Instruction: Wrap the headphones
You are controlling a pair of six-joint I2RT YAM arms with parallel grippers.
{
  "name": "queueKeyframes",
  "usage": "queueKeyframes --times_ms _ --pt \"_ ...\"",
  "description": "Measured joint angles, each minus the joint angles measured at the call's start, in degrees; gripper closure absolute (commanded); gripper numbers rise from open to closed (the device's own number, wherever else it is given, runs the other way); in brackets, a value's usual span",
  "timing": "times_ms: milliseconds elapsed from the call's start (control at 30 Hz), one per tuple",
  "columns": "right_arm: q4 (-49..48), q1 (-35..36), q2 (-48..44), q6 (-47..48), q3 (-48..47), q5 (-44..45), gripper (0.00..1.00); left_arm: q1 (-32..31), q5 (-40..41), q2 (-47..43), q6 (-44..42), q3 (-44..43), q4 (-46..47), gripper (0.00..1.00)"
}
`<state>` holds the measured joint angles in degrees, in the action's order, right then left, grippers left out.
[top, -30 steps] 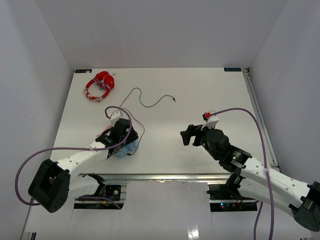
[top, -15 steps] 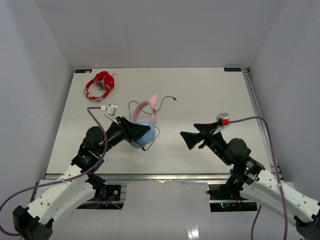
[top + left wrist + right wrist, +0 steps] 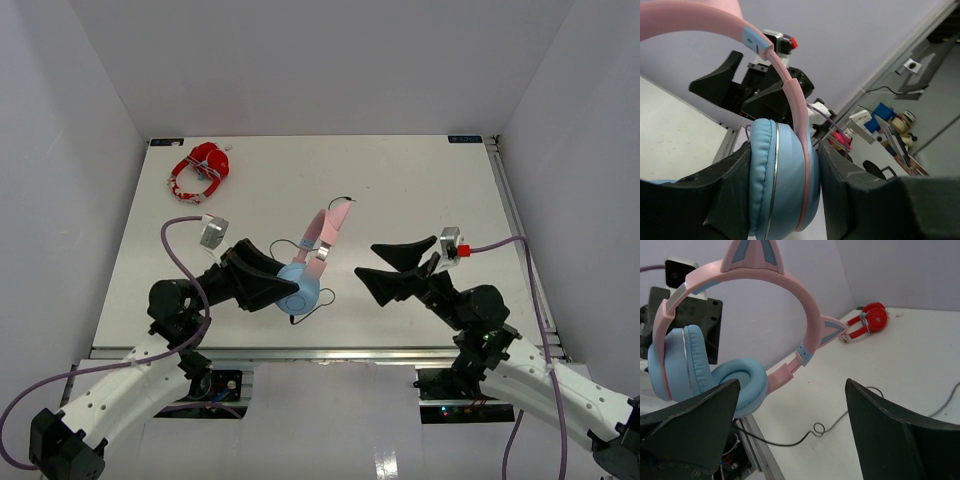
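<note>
Raised higher, the headphones (image 3: 322, 238) sit clamped by one ear cup in the left gripper (image 3: 288, 291), while the right gripper (image 3: 366, 260) gapes open.

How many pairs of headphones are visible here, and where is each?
2. The pink cat-ear headphones with light blue ear cups are clamped in the left gripper, above the table. The red-and-white headphones lie at its far left corner. No others show.

One pink headphones (image 3: 322, 240), one red headphones (image 3: 201, 170), two grippers (image 3: 288, 288) (image 3: 367, 260).
</note>
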<state>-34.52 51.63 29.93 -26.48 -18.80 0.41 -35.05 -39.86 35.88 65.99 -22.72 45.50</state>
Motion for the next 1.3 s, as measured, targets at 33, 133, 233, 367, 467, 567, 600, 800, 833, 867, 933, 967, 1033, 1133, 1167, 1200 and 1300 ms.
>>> queueKeyframes --times_ms 33,133,233,367,467,567,600,800,833,867,933,967,1033,1133,1167,1200,1300 --pt "-1.8 0.0 0.9 -0.4 0.5 -0.9 0.1 0.0 -0.8 0.7 1.3 0.4 2.5 1.0" --pt "-6.5 0.0 3.8 -1.9 1.9 -3.7 0.11 0.0 -2.8 2.2 4.4 1.2 8.7 1.0" --pt "-9.7 0.0 6.0 -3.5 2.3 -5.4 0.12 0.0 -3.9 2.6 6.2 1.5 13.3 1.0" --pt "-14.1 0.0 8.0 -4.9 2.7 -6.0 0.14 0.0 -4.6 3.2 8.3 1.6 19.0 1.0" --pt "-17.3 0.0 10.1 -5.3 2.8 -6.2 0.16 -0.1 -4.9 4.1 9.7 1.6 22.1 1.0" --pt "-20.2 0.0 13.5 -5.1 2.2 -6.6 0.18 -0.6 -4.8 5.1 10.5 2.2 24.7 1.0" --pt "-21.1 0.0 14.7 -5.1 1.9 -6.8 0.19 -0.9 -4.8 5.4 10.7 2.6 25.5 1.0" --pt "-25.5 -0.1 23.2 -6.1 -0.9 -8.1 0.22 -2.0 -4.7 7.0 11.5 4.3 26.9 1.0" --pt "-26.5 -0.1 24.5 -6.6 -1.3 -8.3 0.22 -2.3 -4.7 7.2 11.5 4.3 27.0 1.0" --pt "-27.5 -0.1 25.7 -7.1 -1.5 -8.5 0.23 -2.5 -4.6 7.3 11.5 4.4 27.0 1.0" --pt "-29.1 -0.1 27.5 -8.1 -1.7 -8.9 0.25 -2.8 -4.4 7.4 11.5 4.6 27.1 1.0" --pt "-30.2 -0.1 28.5 -8.7 -1.7 -9.0 0.27 -3.0 -4.3 7.4 11.4 4.8 27.2 1.0" --pt "-32.5 -0.1 30.7 -9.8 -1.8 -9.4 0.3 -3.3 -4.1 7.5 11.4 5.4 27.5 1.0" --pt "-34.8 0.2 33.3 -11.1 -1.8 -9.4 0.36 -3.7 -3.8 8.0 11.4 6.0 27.8 1.0" --pt "-35.4 0.4 33.9 -11.6 -1.8 -9.3 0.38 -3.8 -3.7 8.1 11.2 6.1 27.9 1.0" --pt "-35.9 0.7 34.6 -12.0 -1.8 -9.2 0.4 -4.0 -3.6 8.3 11.0 6.2 28.1 1.0" --pt "-36.8 1.5 36.2 -13.0 -1.8 -9.0 0.46 -4.6 -3.0 8.8 10.7 6.6 28.5 1.0"
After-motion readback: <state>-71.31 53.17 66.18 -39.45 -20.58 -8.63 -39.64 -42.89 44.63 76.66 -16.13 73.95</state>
